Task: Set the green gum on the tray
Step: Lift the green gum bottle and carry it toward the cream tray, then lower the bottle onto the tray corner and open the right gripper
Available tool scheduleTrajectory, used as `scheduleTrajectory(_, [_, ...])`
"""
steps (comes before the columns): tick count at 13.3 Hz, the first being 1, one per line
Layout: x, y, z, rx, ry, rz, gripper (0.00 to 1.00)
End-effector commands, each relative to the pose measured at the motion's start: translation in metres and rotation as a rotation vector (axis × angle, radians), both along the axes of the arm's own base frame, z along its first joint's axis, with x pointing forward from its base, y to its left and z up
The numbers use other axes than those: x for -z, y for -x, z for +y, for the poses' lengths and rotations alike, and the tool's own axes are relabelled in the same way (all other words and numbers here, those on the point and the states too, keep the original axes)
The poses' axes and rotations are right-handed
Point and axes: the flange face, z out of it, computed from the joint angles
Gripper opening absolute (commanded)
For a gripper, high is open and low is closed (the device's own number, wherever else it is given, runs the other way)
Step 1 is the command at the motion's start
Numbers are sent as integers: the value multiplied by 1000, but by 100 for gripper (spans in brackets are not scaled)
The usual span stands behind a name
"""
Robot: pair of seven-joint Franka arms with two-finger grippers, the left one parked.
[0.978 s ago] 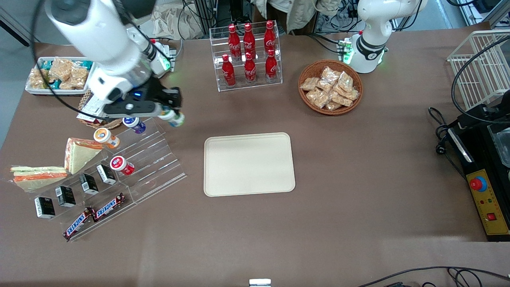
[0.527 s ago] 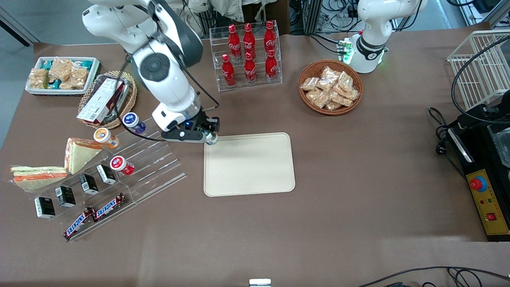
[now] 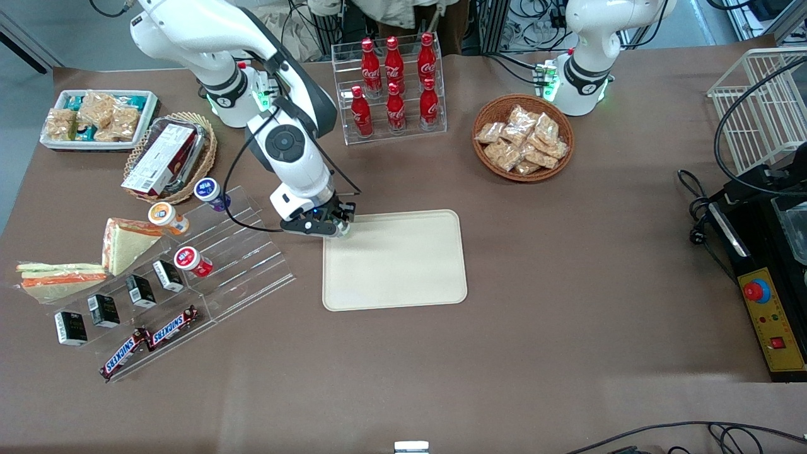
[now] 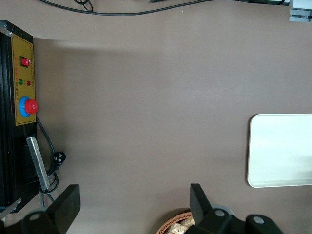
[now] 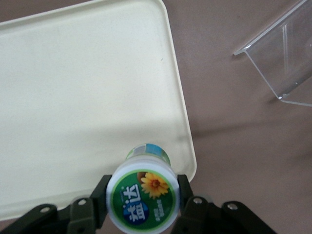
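Observation:
My gripper (image 3: 341, 226) is shut on the green gum (image 5: 143, 196), a small white bottle with a green flower label on its lid. It holds the bottle upright, low over the corner of the cream-beige tray (image 3: 403, 265) nearest the working arm's end and farthest from the front camera. In the right wrist view the black fingers (image 5: 97, 197) press both sides of the lid, and the tray (image 5: 83, 97) lies under the bottle. In the front view the gum is mostly hidden by the gripper. The tray also shows in the left wrist view (image 4: 282, 151).
A clear stepped display rack (image 3: 214, 252) with a blue-lidded bottle (image 3: 211, 193), an orange-lidded bottle (image 3: 167, 217), a red-lidded bottle (image 3: 192, 261) and small boxes stands beside the tray. A cola bottle rack (image 3: 391, 88) and a snack basket (image 3: 523, 137) stand farther from the front camera.
My gripper carried the green gum from above the display rack toward the tray, and now it hangs lower over the tray's corner.

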Motion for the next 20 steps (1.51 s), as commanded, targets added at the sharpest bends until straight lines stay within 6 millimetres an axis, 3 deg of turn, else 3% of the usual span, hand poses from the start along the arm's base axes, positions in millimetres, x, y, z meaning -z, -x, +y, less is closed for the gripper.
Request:
scheduleTrajectory(1, [30,-3,5,7,12,-33,0])
scheduleTrajectory(2, [38,-3,5,14,9,-32,2])
scheduleTrajectory(3, [42,-2,6,27,11,-27,22])
scheduleTrajectory(5, [44,-3,6,37,11,-25,99])
scheduleTrajectory(10, [33,-8,5,51,6,-36,100])
scheduleTrajectory(12, [6,-15,3,49,-2,-61,100])
scheduleTrajectory(15, [-64,-29,-1,52,10,-86,100])
scheduleTrajectory(17, [-121,-39,-18,39,13,-118,100])
scheduleTrajectory(20, [-231,-55,-49,6,53,-100,100])
